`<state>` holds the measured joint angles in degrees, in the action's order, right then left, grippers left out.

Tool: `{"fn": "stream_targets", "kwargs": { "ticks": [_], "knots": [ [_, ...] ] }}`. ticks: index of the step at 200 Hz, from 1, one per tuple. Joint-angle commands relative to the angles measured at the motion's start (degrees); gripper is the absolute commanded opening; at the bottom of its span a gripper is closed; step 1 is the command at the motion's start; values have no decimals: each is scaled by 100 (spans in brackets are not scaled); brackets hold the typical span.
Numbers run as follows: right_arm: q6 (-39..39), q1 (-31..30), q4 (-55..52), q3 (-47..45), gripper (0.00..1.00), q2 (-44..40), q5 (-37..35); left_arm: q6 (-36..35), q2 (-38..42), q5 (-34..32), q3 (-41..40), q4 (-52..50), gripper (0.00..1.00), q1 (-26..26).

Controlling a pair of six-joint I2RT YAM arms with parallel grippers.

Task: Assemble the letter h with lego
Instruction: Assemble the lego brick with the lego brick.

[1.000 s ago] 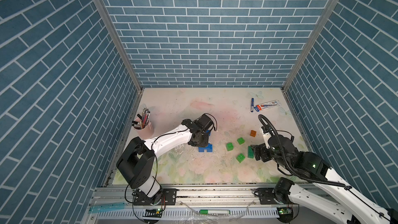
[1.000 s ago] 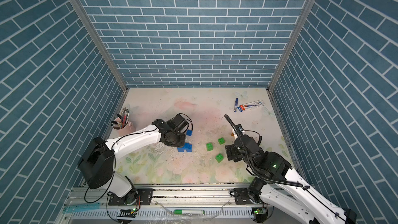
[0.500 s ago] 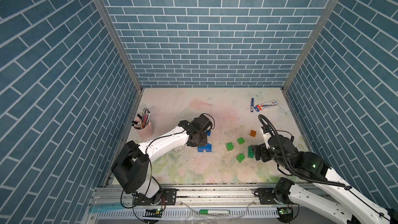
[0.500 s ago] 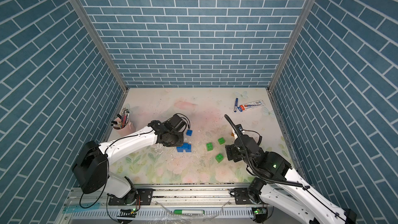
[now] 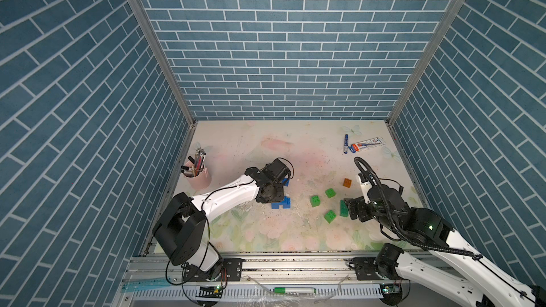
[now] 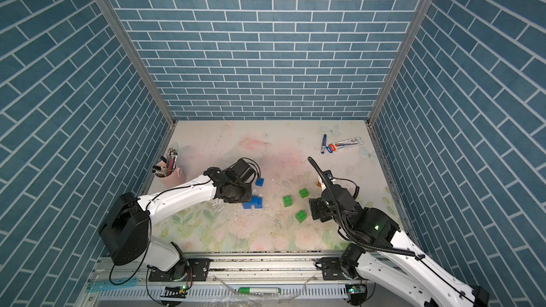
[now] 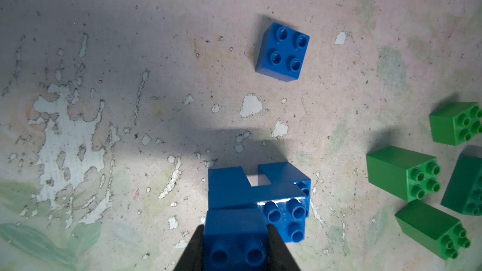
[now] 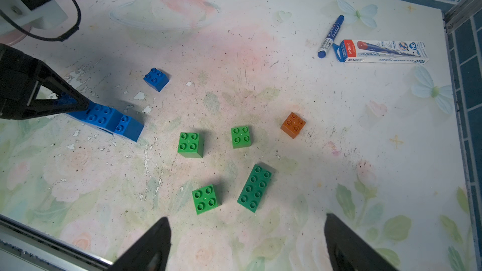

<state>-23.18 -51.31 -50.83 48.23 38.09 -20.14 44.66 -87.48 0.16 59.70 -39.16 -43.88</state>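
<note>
The left gripper (image 7: 236, 230) is clamped on a blue brick (image 7: 234, 241); that brick is joined to the blue cluster (image 7: 250, 194), a few blue bricks stuck together near the middle of the table (image 8: 339, 152); in the right wrist view the cluster stands level on the table. A loose blue brick (image 7: 283, 50) sits studs up close by, apart from the cluster. The right gripper (image 8: 246, 220) has its jaws spread wide with nothing between them, fairly high over the near right part of the table; the long green brick (image 8: 255, 188) lies flat on the table below. Three square green bricks (image 8: 190, 144) (image 8: 241, 136) (image 8: 206, 198) are spread between the two arms, none touching; the orange brick (image 8: 293, 124) stands alone a little farther back. A blue marker (image 8: 330, 36) and a pen box (image 8: 383, 51) lie side by side near the far right corner; a pink cup (image 5: 198, 177) of pens stands by the left edge.
</note>
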Motion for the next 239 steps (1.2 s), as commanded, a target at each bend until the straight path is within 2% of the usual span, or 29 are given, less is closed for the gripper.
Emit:
{"fn": "stream_targets", "kwargs": {
  "ticks": [1, 117, 156, 239],
  "knots": [
    [-99, 7, 53, -50, 91, 41, -43, 84, -75, -25, -42, -65, 0, -28],
    [-90, 13, 51, -45, 91, 29, -14, 305, -499, -346, 128, -549, 0, -162],
    [-90, 8, 57, -48, 91, 13, 9, 143, -577, -367, 103, -536, 0, -244],
    [-90, 12, 65, -57, 91, 37, 71, 190, -722, -195, -631, -225, 0, -323]
  ]
}}
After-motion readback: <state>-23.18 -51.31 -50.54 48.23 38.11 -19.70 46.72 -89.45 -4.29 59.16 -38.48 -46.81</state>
